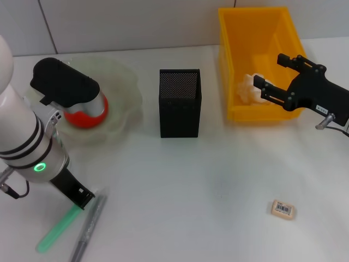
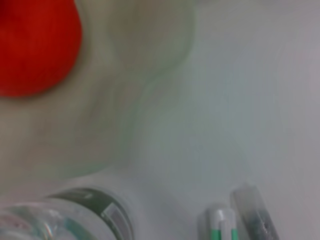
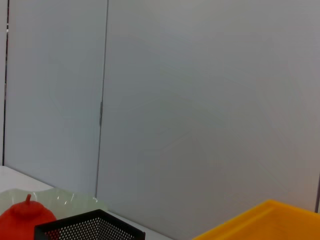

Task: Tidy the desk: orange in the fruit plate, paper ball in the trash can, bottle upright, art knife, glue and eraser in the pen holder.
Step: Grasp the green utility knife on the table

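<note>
Right gripper [image 1: 271, 75]: fingers spread over yellow plastic bin [image 1: 232, 65] | left gripper: fingers unreadable | head view only: wrapped beige eraser [image 1: 283, 209] on white worktop [image 1: 218, 180]

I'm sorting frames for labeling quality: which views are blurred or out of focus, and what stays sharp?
Left wrist view: everything soft, the orange and fruit plate smeared, too close to focus. Head view: sharp, the eraser label readable, soft shadow beside the pen holder. Right wrist view: mostly plain wall, trash can rim clear.

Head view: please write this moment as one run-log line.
right gripper: open, over yellow bin | paper ball: in bin | orange: in plate | eraser: on table
</note>
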### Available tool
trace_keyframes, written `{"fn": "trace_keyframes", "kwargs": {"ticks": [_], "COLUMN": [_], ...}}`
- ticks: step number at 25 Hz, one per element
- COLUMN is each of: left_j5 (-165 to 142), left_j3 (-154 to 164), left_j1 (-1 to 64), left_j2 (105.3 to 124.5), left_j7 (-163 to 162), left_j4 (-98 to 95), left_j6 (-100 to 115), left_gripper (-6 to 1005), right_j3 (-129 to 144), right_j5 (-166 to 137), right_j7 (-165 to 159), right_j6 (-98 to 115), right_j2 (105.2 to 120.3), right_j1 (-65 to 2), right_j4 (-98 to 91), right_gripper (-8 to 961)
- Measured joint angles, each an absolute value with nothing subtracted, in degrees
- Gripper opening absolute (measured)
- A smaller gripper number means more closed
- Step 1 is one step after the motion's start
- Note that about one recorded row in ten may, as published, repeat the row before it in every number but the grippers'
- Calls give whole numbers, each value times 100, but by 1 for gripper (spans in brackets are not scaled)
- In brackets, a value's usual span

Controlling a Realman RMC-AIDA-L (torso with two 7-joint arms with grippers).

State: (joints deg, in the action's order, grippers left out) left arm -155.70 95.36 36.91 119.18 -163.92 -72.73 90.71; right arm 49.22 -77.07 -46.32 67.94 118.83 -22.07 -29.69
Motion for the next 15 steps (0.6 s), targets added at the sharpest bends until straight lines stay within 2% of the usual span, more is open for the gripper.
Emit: {"fn": "trace_keyframes", "kwargs": {"ticks": [10, 15], "left_j5": [-15570, -15587], "left_j3": [9546, 9522], "left_j1": [3684, 3686], "left_j2": [11918, 11918], "left_j7": [-16393, -16400], "left_j4": [-7305, -7318], "left_j6": [9072, 9065], "left_gripper": [83, 122], "right_j3": [4922, 4922], "right_j5": [-7707, -7707], "right_j7": [-4631, -4631], "right_j6": [6794, 6794], "right_j2": [11883, 11883], "right_j1": [-2208, -2221], "right_j4": [-2966, -2962], "right_gripper": [765, 765]}}
